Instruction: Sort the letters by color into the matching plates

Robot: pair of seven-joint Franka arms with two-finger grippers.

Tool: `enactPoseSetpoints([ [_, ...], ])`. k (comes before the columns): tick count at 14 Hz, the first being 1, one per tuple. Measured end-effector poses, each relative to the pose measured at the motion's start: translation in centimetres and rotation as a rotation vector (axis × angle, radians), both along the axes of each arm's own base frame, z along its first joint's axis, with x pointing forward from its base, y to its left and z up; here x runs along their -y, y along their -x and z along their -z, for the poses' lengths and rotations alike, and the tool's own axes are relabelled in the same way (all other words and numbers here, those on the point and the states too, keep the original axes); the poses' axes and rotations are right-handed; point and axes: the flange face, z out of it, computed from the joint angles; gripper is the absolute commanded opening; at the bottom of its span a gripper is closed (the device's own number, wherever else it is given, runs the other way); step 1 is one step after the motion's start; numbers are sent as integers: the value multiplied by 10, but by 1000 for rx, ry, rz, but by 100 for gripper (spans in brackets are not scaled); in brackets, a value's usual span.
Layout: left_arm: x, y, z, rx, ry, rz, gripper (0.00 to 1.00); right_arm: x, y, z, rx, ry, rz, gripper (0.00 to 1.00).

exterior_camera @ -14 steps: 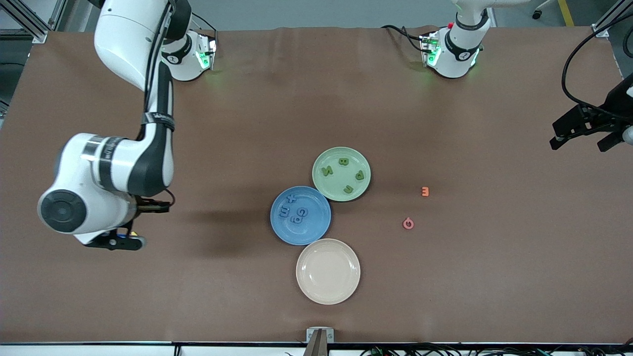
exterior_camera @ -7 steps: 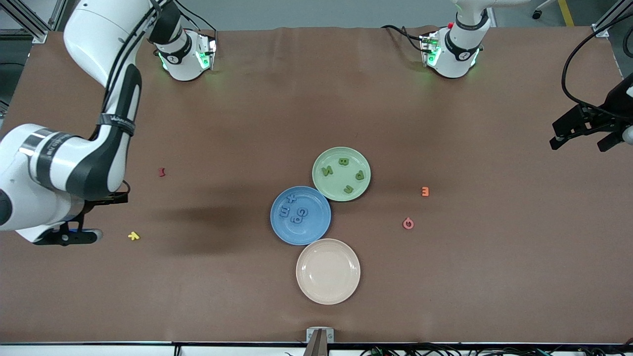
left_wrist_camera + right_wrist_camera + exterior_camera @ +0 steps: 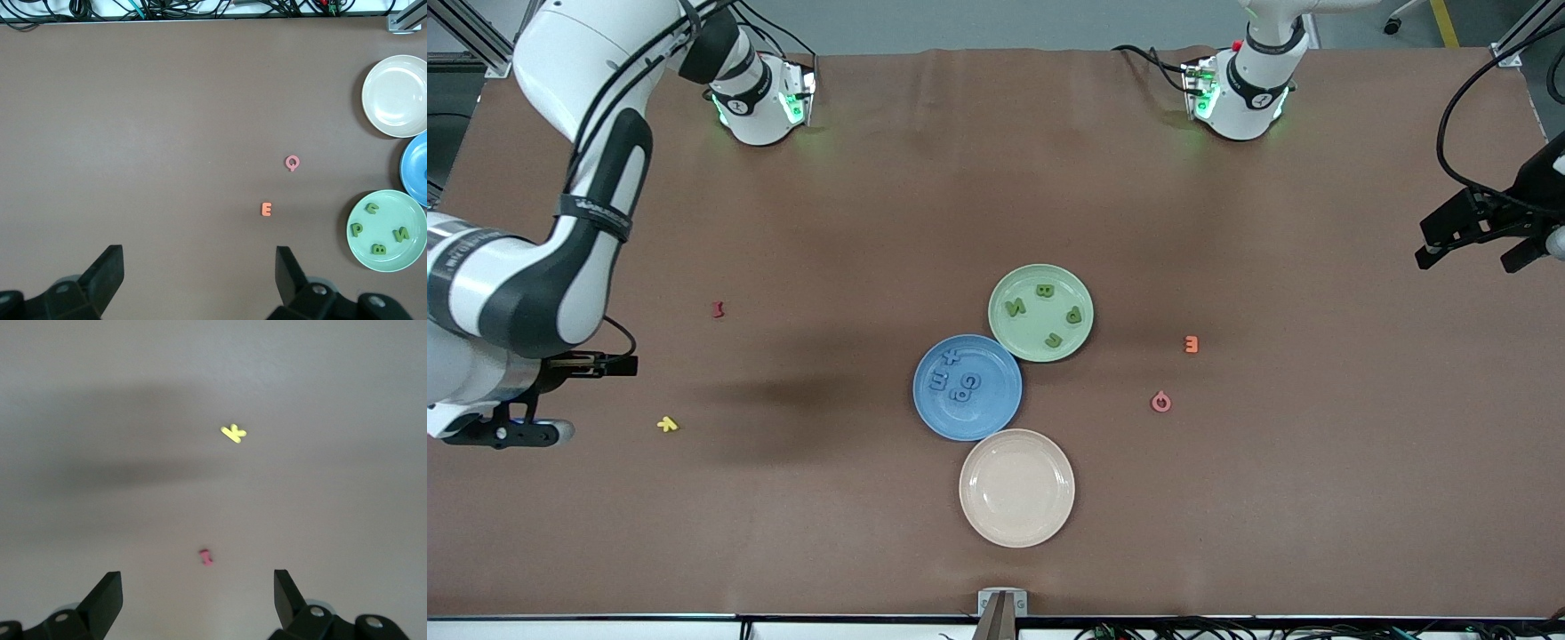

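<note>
The blue plate point(image 3: 987, 418) holds several blue letters point(image 3: 965, 387). Touching it, farther from the front camera, the pale green plate point(image 3: 1040, 313) point(image 3: 387, 227) holds several green letters point(image 3: 1043, 291) point(image 3: 379, 249). My left gripper point(image 3: 1467, 260) point(image 3: 200, 267) hangs open and empty over the left arm's end of the table. My right gripper point(image 3: 569, 398) point(image 3: 197, 590) hangs open and empty over the right arm's end of the table.
A cream plate point(image 3: 1016, 487) point(image 3: 397, 95) touches the blue plate, nearer the front camera. An orange E point(image 3: 1191, 344) point(image 3: 266, 209) and a pink Q point(image 3: 1160, 402) point(image 3: 291, 162) lie toward the left arm's end. A red letter point(image 3: 718, 309) point(image 3: 206, 557) and a yellow letter point(image 3: 667, 425) point(image 3: 233, 433) lie toward the right arm's end.
The right arm has swung away from the plates toward its end of the table, uncovering the red and yellow letters. The left arm has not moved.
</note>
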Motion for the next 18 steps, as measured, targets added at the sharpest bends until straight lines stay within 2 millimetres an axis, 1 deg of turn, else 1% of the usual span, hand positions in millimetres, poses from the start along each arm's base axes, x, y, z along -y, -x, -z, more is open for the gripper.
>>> enactPoseSetpoints([
  [2, 0, 0, 0, 0, 0, 0, 100, 8, 1, -9, 20, -5, 17, 100],
  [4, 0, 0, 0, 0, 0, 0, 100, 7, 1, -15, 32, -2, 16, 100],
  [8, 0, 0, 0, 0, 0, 0, 100, -3, 2, -12, 24, -4, 5, 100],
  [10, -1, 0, 0, 0, 0, -1, 100, -1, 3, -10, 19, -4, 10, 100],
  [14, -5, 0, 0, -1, 0, -8, 100, 0, 5, -17, 26, 7, 15, 100],
  [16, -5, 0, 0, -1, 0, -8, 100, 5, 7, -18, 21, 7, 25, 100],
  [18, -5, 0, 0, -1, 0, -8, 100, 19, 8, -17, 13, 0, 46, 100],
])
